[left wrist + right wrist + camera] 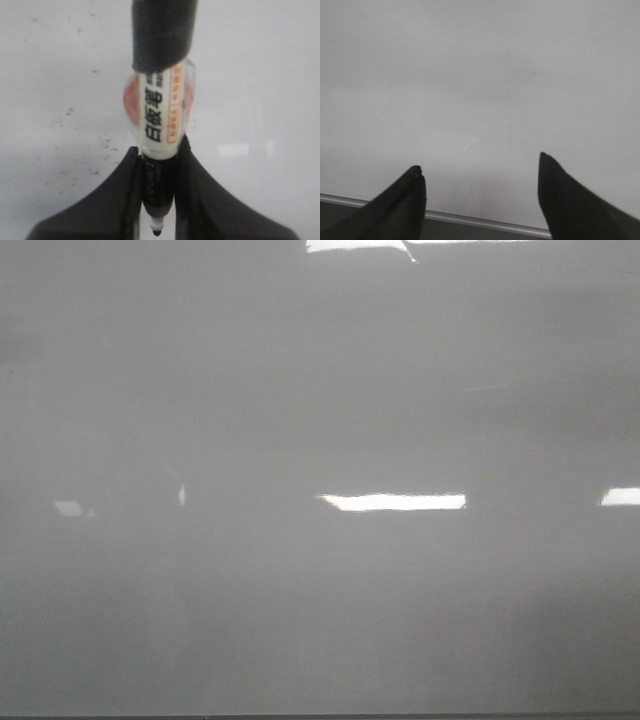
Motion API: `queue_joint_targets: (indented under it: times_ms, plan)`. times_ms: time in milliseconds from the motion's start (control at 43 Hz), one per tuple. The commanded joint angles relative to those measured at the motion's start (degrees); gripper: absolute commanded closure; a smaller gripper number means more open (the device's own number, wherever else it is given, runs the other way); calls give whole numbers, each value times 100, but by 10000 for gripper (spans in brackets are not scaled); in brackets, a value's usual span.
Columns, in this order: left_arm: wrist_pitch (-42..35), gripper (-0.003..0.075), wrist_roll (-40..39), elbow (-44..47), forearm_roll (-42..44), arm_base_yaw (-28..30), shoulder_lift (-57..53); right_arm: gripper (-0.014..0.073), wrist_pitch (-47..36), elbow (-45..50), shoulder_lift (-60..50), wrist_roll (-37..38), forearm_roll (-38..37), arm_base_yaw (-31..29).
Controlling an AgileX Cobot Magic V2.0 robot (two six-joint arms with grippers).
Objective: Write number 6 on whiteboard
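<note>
The whiteboard (320, 570) fills the front view, glossy grey, streaked with bright light reflections (392, 502), a thin dark edge along its bottom; no number 6 shows on it anywhere, so the writing looks not yet begun; no arm appears in that view either.

Over on the left wrist view, the left gripper (159, 200) is clamped on a whiteboard marker (159, 112), its dark fingers (115, 200) pinching the black lower barrel just above the uncapped tip (156, 231); the printed white and orange label sits clear of the grip, and a dark wrap (162, 32) covers the far end of the barrel; the board surface behind is speckled with faint dark flecks; whether the tip touches the board, I cannot tell.

The right gripper (481, 192) hangs with its fingers spread wide and nothing between them, over bare board near its pale framed edge (470, 220).

Handling, as I judge it: the marker is light, stiff and smooth plastic, likely to slip or twist under sideways load; a hold low near the tip suits it; the board is rigid and slick, so light pressure should do; pressing hard risks splaying the felt tip.
</note>
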Motion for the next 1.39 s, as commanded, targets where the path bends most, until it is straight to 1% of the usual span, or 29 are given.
queue_joint_targets:
  times_ms: [0,93,186,325,441,534,697,790,860,1022,1208,1371]
  plan:
    - [1022,741,641,-646,-78,-109,-255,89,-199,-300,44,-49,-75,8]
    - [2019,741,1149,-1015,-189,-317,-245,89,65,-451,58,-49,-75,8]
    - [2577,741,2036,-1225,-538,-653,-233,89,352,-657,192,-49,-70,8]
    - [2830,741,2969,-1252,-1172,-1266,-154,124,898,-999,458,-67,-70,23]
    - [3008,741,3269,-1265,-1199,-1876,66,166,1309,-1277,788,-172,-65,145]
    - [3008,741,3515,-1265,-1199,-2384,260,180,1609,-1491,1062,-489,127,342]
    - [2938,741,3715,-1325,-1199,-3177,605,179,2052,-1811,1510,-1470,879,804]
    - [2886,741,3815,-1387,-1199,-3559,793,179,2204,-1930,1719,-2299,1395,1061]
    - [2760,741,3854,-1394,-1199,-3828,870,179,2261,-1944,1841,-3072,1767,1300]
    - [2477,741,3960,-1408,-1199,-4248,907,179,2229,-1944,2061,-4501,2310,1906]
    - [2444,741,3973,-1408,-1199,-4503,907,179,1750,-1960,2276,-5355,2852,2411]
    - [2333,741,3973,-1408,-1199,-4595,907,179,1642,-2164,2558,-5661,3259,2686]
